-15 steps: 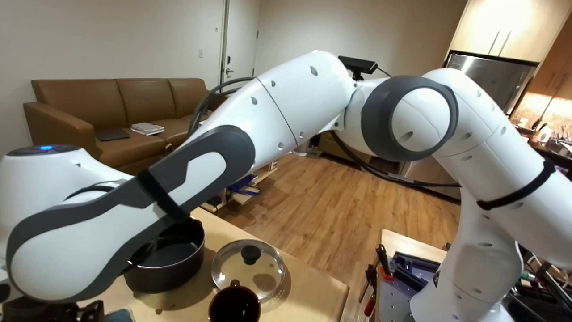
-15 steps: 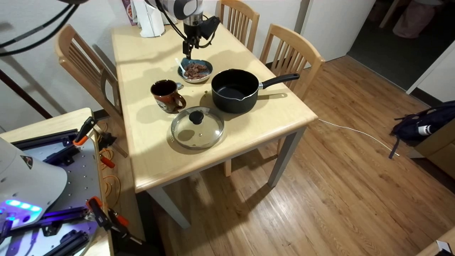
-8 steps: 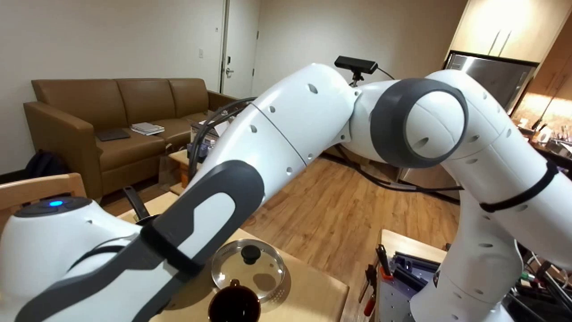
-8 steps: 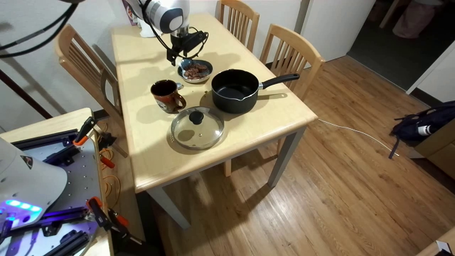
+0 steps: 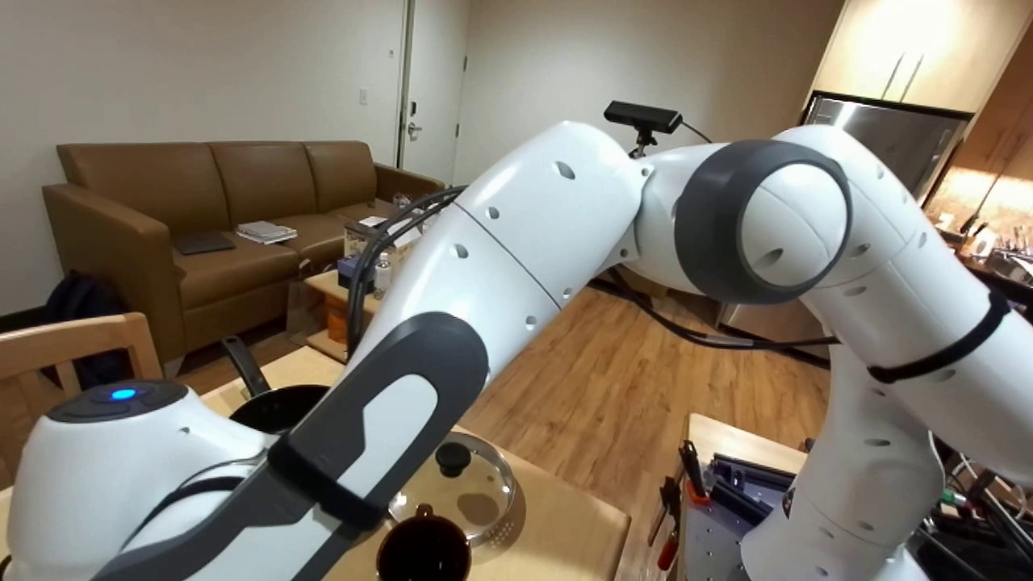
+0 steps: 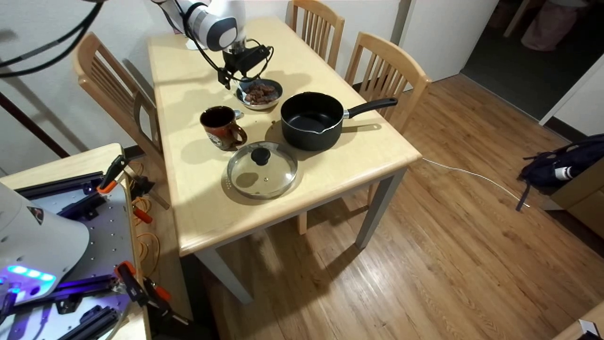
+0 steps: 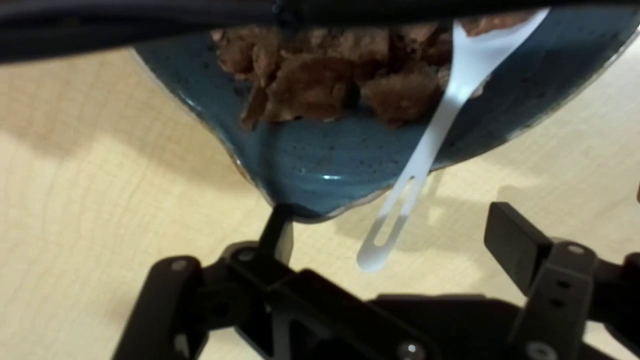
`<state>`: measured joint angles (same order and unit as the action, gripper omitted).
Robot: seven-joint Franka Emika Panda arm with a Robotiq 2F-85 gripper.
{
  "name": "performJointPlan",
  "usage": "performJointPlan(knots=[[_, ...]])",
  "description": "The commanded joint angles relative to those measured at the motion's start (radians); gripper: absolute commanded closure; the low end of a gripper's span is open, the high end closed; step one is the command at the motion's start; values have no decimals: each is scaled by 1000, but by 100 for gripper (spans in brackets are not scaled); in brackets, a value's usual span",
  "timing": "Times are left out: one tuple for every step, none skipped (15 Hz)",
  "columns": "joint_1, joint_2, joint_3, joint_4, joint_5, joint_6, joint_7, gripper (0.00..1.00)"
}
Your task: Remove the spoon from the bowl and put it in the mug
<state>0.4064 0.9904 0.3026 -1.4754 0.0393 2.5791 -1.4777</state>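
"Blue speckled bowl [image 7: 320,160] with a pointed lip, in the wrist view. A white spoon [image 7: 436,131] with a slotted handle has its head inside, among brown chunks of food [image 7: 310,85], and its handle out over the rim."

"And the black two-fingered gripper [image 7: 395,240]?"

"Fingers wide apart, the handle's end showing between them. A blurred black band [image 7: 320,15], perhaps a cable, hides part of the food."

"What stands around?"

"In an exterior view, a brown glazed mug [image 6: 219,132] stands upright on a pale wooden table [image 6: 212,208], near the bowl. A steel-rimmed, black-knobbed glass lid [image 6: 271,174] lies just beside the mug; a black saucepan [image 6: 306,139] stands near both."

"Anything in the way?"

"In an exterior view, a white robot arm [image 5: 533,226] covers parts of the saucepan and lid."
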Motion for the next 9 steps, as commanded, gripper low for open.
performJointPlan(knots=[[-13,-11,24,-11,-69,-3,51,0],[-9,-17,26,-20,-81,3,58,0],[-5,-21,26,-26,-92,3,73,0],[-2,-20,29,-31,-99,8,89,0],[3,-21,30,-36,-106,17,108,0],[10,-29,28,-55,-113,37,134,0],[19,-38,26,-70,-122,53,163,0],[30,-50,20,-89,-136,73,196,0],[44,-62,10,-110,-152,102,234,0]])
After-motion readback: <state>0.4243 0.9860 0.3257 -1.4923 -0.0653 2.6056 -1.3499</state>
